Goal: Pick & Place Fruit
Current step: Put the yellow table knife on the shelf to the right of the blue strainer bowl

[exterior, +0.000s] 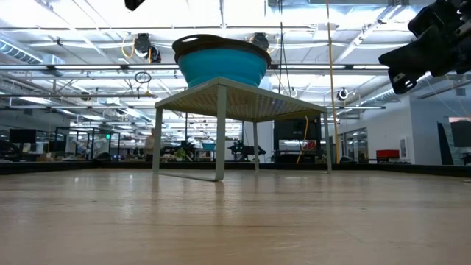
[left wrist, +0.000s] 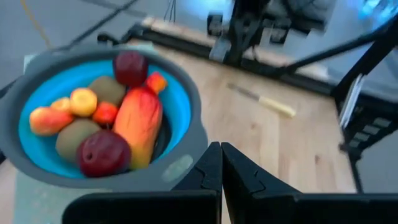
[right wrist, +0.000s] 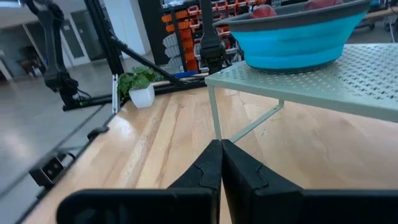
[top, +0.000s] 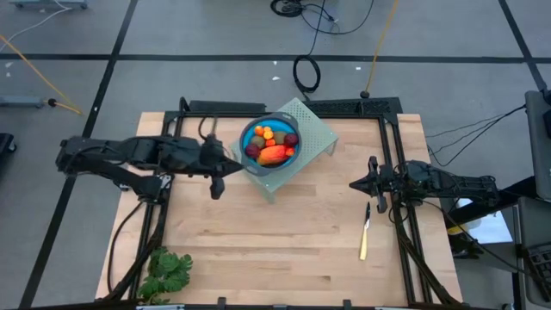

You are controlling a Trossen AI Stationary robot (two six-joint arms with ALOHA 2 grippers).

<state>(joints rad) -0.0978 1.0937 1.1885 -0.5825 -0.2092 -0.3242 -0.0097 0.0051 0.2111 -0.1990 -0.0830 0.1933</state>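
Observation:
The fruit (top: 273, 145) lies in a blue bowl with a grey rim (top: 250, 131): a long orange-red piece (left wrist: 140, 124), two brown-green ovals (left wrist: 107, 90), two dark red balls (left wrist: 102, 152) and small orange and red ones (left wrist: 84, 101). The bowl stands on a pale green perforated stand (top: 314, 129) at the table's far middle. My left gripper (top: 232, 165) is shut, just left of the bowl and above its rim (left wrist: 186, 106), with nothing between its fingers. My right gripper (top: 353, 183) waits shut at the table's right, pointing level toward the stand (right wrist: 323, 74).
A slim yellow-handled knife (top: 365, 232) lies on the wooden table near my right gripper. A green leafy bunch (top: 165, 274) lies at the near left corner. The stand's thin legs (exterior: 221, 132) rest on the tabletop. Bare wood spreads across the near middle (top: 275, 241).

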